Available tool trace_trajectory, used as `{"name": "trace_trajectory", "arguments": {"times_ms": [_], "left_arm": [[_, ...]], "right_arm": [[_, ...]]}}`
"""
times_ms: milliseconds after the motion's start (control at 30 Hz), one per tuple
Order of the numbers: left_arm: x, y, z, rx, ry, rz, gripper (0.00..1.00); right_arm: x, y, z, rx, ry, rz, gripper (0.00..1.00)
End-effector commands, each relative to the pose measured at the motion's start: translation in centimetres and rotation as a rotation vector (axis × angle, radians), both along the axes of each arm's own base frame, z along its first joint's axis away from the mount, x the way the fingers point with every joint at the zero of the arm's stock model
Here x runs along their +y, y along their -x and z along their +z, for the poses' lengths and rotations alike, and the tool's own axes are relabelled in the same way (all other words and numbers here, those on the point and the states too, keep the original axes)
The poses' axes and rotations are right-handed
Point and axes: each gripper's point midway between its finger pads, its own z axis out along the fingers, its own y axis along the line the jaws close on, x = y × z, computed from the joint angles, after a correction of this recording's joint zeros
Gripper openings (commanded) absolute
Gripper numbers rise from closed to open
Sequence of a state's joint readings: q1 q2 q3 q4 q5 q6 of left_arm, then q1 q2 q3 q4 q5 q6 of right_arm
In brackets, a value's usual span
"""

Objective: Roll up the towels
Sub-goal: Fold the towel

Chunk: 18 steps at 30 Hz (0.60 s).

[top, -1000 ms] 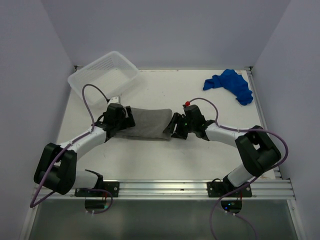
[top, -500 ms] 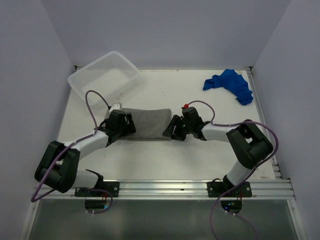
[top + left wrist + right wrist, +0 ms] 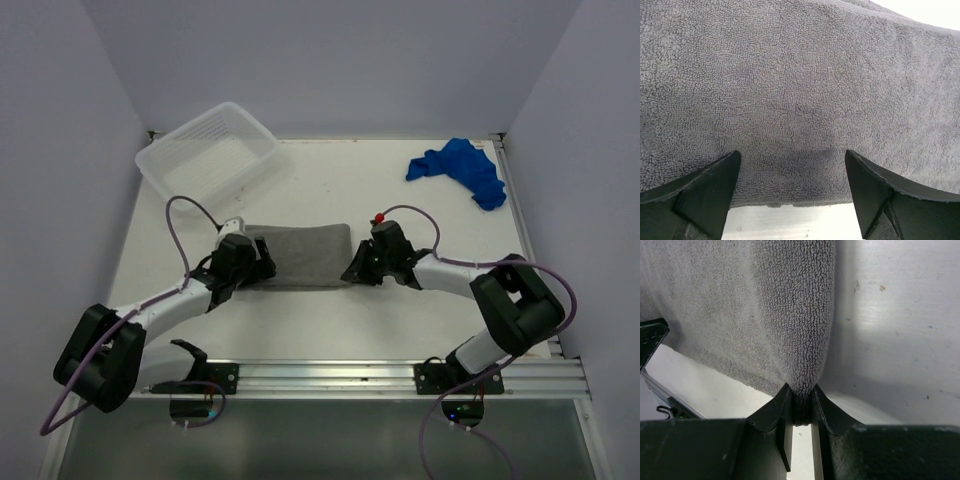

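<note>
The grey towel [image 3: 305,255] lies folded flat mid-table, and its terry surface [image 3: 800,90] fills the left wrist view. At the towel's left near corner my left gripper [image 3: 258,268] stands open, its fingers [image 3: 715,185] wide apart with the near hem between them. On the right, my right gripper [image 3: 352,272] is shut on the grey towel's right near corner; a pinched fold of cloth [image 3: 802,365] rises from between the two fingertips [image 3: 772,410]. The blue towel [image 3: 458,170] lies crumpled at the far right corner.
A translucent white ribbed basket [image 3: 207,152] sits tilted at the far left corner. Grey walls close in the table's left, back and right. A metal rail [image 3: 400,375] runs along the near edge by the arm bases.
My right gripper closed on the grey towel's right near corner. Both grippers moved toward the near edge of the towel; the left stayed open.
</note>
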State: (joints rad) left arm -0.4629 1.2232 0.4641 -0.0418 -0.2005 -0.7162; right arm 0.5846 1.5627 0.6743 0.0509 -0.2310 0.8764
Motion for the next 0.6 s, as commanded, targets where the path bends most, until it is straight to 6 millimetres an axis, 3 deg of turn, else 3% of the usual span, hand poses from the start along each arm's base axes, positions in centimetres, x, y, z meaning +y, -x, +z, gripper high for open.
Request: {"name": "trace_trajectory", "arguments": {"times_ms": [0,233,500,567], "left_arm": [[0.8,1.8,-0.8,0.028,-0.004,0.047,0.90],[-0.2,3.5,0.4,0.001,0.020,0.048,0.90],[-1.4,2.9,2.9,-0.067,-0.013,0.036,0.91],[-1.9,2.5,4.2,-0.086,-0.034,0.020,0.92]], "right_arm": [[-2.9,1.0,-0.5,-0.026,0.135,0.016,0.14],[-3.3,2.3,-0.5,-0.034,0.149,0.089,0.02],[-3.4,2.7,-1.0,-0.042,0.169,0.149,0.00],[-3.4,2.7,-1.0,-0.043,0.171,0.155,0.00]]}}
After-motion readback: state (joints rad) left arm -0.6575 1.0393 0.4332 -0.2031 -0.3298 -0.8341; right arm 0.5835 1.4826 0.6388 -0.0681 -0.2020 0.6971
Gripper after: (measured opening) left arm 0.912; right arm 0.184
